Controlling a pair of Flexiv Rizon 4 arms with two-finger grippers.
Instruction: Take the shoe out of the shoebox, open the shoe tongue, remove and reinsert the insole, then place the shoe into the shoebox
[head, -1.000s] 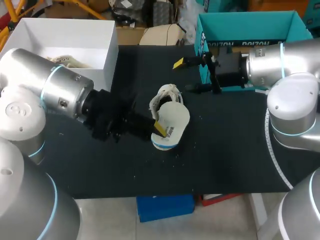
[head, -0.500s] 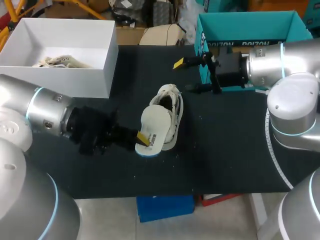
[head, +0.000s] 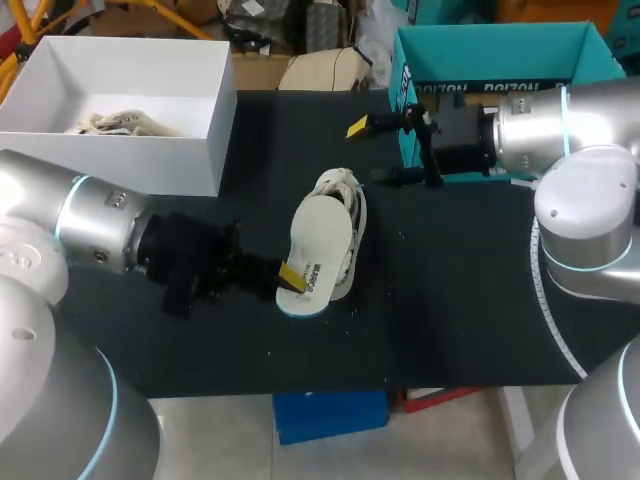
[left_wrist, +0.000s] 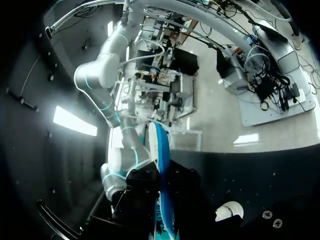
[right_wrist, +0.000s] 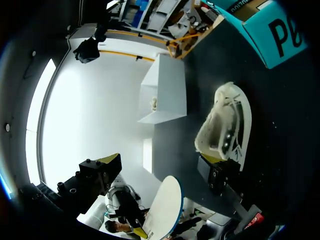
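A white shoe (head: 340, 190) stands upright in the middle of the black table, its opening facing up. My left gripper (head: 290, 277) is shut on the heel end of the white, blue-edged insole (head: 320, 245), which is held up in the air above the table. In the left wrist view the insole (left_wrist: 159, 155) stands edge-on between my left gripper's (left_wrist: 162, 202) black fingers. My right gripper (head: 370, 151) hangs open and empty beyond the shoe, beside the teal shoebox (head: 500, 60). The right wrist view shows the shoe (right_wrist: 225, 127) and the insole (right_wrist: 167, 207) ahead of my right gripper (right_wrist: 162, 165).
A white open box (head: 120, 150) with the other cream shoe inside stands at the table's back left. The teal shoebox sits at the back right, close behind my right wrist. Bare black mat (head: 450, 300) stretches in front of and to the right of the shoe.
My left arm drew back toward the left and lower, pulling the insole off toward the shoe's near-left side, then nudged it slightly back toward the shoe. The right arm stayed still.
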